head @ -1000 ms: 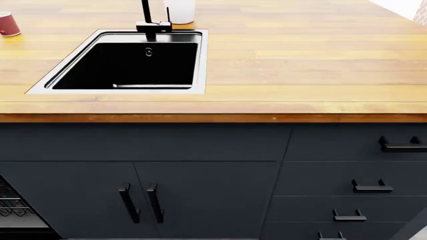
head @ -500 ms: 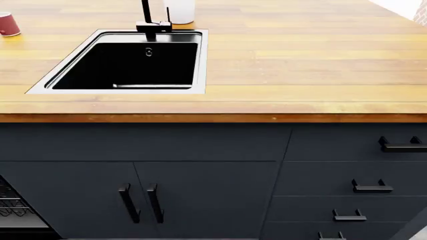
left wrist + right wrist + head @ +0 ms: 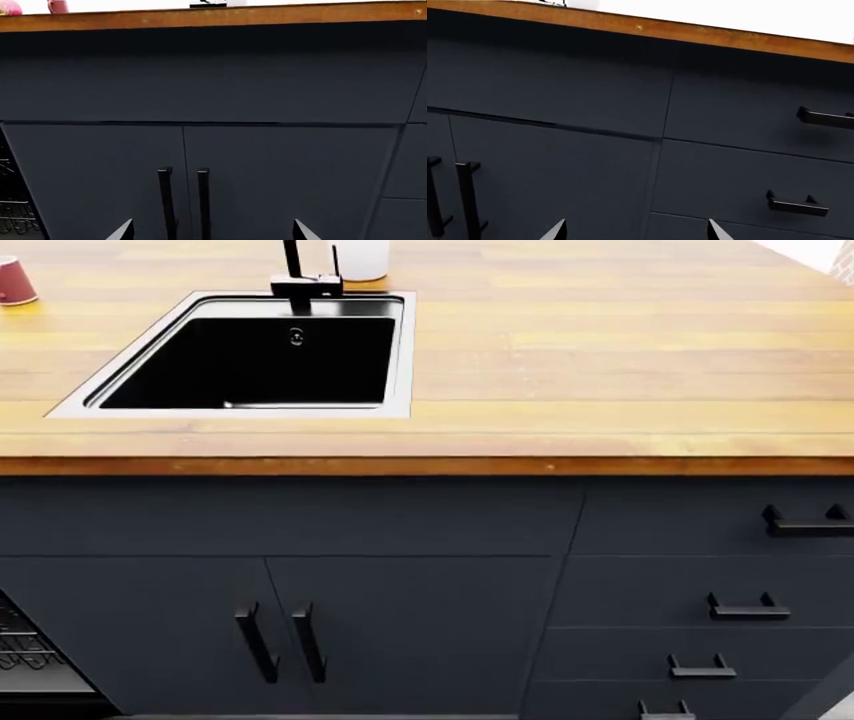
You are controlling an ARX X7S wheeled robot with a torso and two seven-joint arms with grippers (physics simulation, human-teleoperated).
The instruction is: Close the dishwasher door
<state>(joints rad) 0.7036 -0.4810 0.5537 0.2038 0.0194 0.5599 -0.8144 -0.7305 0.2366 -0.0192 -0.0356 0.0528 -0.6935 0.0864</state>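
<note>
The dishwasher door itself is out of view. Only the open dishwasher cavity with its wire rack (image 3: 24, 648) shows, at the lower left of the head view, and a sliver of the rack (image 3: 13, 215) shows in the left wrist view. My left gripper (image 3: 212, 234) is open with nothing in it, facing the two navy cabinet doors (image 3: 267, 175) under the sink. My right gripper (image 3: 636, 233) is also open and holds nothing, facing the seam between the cabinet and the drawers (image 3: 747, 165). Neither arm shows in the head view.
A wooden countertop (image 3: 601, 350) with a black sink (image 3: 254, 360) and tap (image 3: 300, 280) overhangs the cabinets. Two vertical black handles (image 3: 280, 640) sit on the cabinet doors. Drawer fronts with short black handles (image 3: 747, 608) stack at the right. A red cup (image 3: 16, 282) stands at the far left.
The head view has shifted slightly, so the counter and cabinets now sit a little higher in the picture. Nothing in the kitchen has moved.
</note>
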